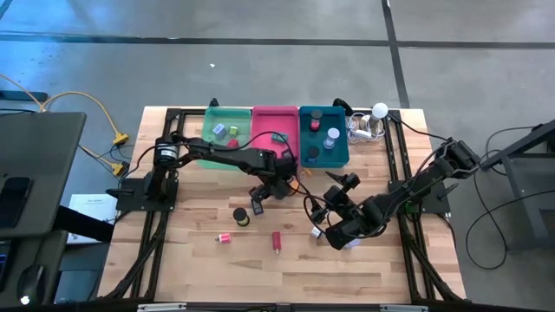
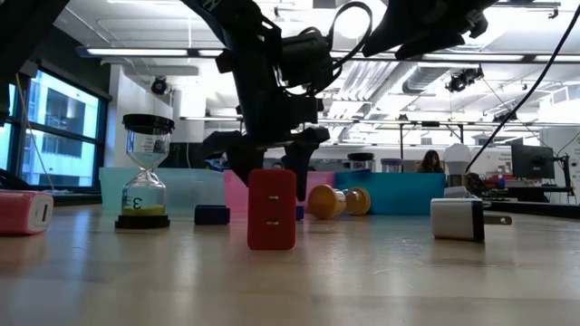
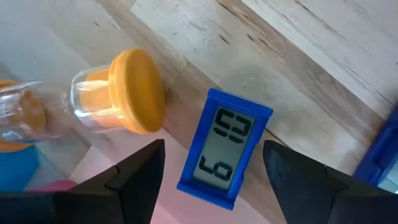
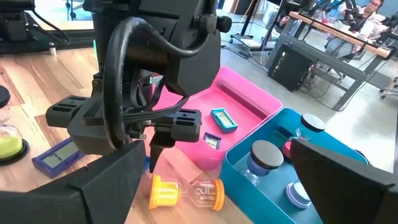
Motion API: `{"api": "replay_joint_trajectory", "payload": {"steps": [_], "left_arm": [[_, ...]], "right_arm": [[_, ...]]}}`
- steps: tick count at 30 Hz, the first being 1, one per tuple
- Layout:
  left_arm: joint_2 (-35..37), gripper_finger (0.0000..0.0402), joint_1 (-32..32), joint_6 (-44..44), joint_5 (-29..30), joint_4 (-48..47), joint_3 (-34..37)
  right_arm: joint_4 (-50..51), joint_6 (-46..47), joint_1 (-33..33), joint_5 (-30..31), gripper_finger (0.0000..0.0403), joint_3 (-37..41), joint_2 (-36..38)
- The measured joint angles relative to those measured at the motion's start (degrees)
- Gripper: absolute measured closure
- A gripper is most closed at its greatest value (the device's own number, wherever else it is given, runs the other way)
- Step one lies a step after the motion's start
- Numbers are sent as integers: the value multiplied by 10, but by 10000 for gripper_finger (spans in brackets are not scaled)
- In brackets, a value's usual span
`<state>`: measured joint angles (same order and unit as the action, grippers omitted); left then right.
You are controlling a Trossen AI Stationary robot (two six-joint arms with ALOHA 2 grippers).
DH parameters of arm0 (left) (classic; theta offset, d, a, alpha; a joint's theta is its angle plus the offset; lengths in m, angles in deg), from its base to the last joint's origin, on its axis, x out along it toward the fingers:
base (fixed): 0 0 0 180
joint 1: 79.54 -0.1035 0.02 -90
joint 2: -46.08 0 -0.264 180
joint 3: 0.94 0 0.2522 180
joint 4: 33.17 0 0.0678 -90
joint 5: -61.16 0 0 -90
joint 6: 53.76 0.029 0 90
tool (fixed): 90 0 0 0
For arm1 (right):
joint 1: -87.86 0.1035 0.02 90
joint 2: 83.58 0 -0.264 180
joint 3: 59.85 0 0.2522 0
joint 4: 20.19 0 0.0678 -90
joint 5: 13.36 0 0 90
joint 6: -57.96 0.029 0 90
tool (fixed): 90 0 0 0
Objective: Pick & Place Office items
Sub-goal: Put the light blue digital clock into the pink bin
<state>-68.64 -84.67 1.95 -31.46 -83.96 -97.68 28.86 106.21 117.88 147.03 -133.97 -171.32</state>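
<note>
With our left gripper (image 3: 214,165) part open over the blue timer (image 3: 224,146), which lies on the table at six o'clock of the pink tray (image 1: 274,121), we risk nudging the orange hourglass (image 3: 118,93) just beside it.

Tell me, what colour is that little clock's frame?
Blue: the clock shows best in the left wrist view.

Three plastic trays stand at the table's twelve o'clock: one green tray (image 1: 238,115), one pink tray (image 1: 274,117) and one teal tray (image 1: 340,156). There are five clear hourglasses, among them a yellow-sand hourglass (image 2: 142,172) and an orange-capped hourglass (image 3: 118,93). There are several plug blocks, among them a red plug block (image 2: 272,208) and a white plug block (image 2: 456,219).
</note>
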Motion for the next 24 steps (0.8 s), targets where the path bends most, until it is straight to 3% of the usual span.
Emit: {"api": "replay_joint_trajectory", "payload": {"steps": [15, 24], "left_arm": [[-20, 142, 0, -1, -4, -1, -1], [-21, 216, 0, -3, -6, -10, -1]], "right_arm": [[-4, 2, 0, 0, 14, 0, 0], [-4, 2, 0, 0, 14, 0, 0]]}}
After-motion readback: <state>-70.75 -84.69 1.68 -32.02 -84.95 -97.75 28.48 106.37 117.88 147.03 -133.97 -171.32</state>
